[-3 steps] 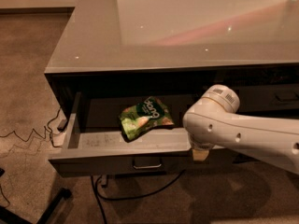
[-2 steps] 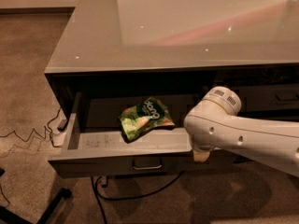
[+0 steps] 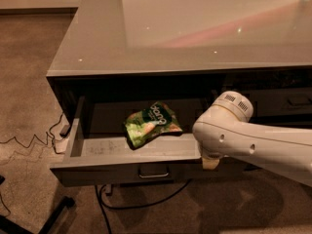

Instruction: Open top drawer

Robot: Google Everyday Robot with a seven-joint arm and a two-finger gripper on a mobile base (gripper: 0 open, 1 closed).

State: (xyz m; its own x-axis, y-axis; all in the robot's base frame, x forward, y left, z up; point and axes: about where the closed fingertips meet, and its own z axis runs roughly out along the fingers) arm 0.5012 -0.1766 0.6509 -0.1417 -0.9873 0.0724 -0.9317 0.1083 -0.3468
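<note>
The top drawer (image 3: 105, 173) stands pulled out from under the grey counter (image 3: 97, 48). Its dark front faces me with a small centre pull handle (image 3: 153, 172), and its pale grey floor (image 3: 105, 147) shows. A green snack bag (image 3: 151, 125) lies inside, near the middle. My white arm (image 3: 243, 135) reaches in from the right and covers the drawer's right end. My gripper (image 3: 210, 164) is mostly hidden under the arm, at the drawer front's top edge, right of the handle.
A like drawer of the neighbouring stack (image 3: 287, 101) sits shut at the right. Thin cables (image 3: 29, 143) and a power strip (image 3: 61, 141) lie on the carpet at the left. A black cable (image 3: 146, 204) runs under the drawer. A dark stand leg (image 3: 51, 216) is at bottom left.
My arm has shifted very slightly to the right. The drawer and the snack bag have not moved.
</note>
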